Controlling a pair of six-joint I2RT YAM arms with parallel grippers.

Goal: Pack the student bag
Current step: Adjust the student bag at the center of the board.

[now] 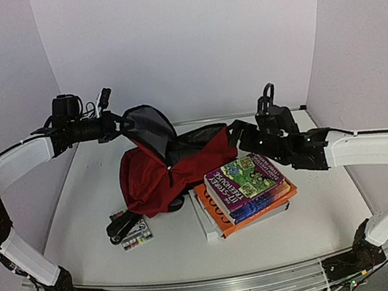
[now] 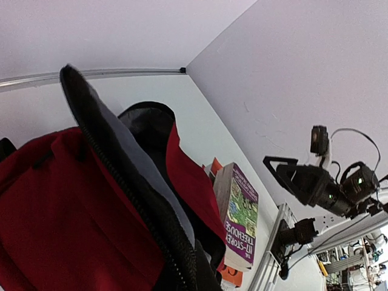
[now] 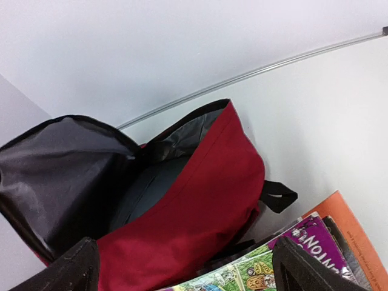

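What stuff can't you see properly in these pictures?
- Inside the student bag: in the top view its red side hides the depths. The right wrist view shows only shadowed grey lining.
- Small black thing and coloured box beside the bag: too small in the top view to name.
- Lower books: the purple book lies over their covers.
- Purple book, right wrist view: cut off by the bottom edge.

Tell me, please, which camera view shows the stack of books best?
The top external view: the whole stack of books lies in full view. The left wrist view shows only its edge beyond the student bag; the right wrist view catches just a corner.
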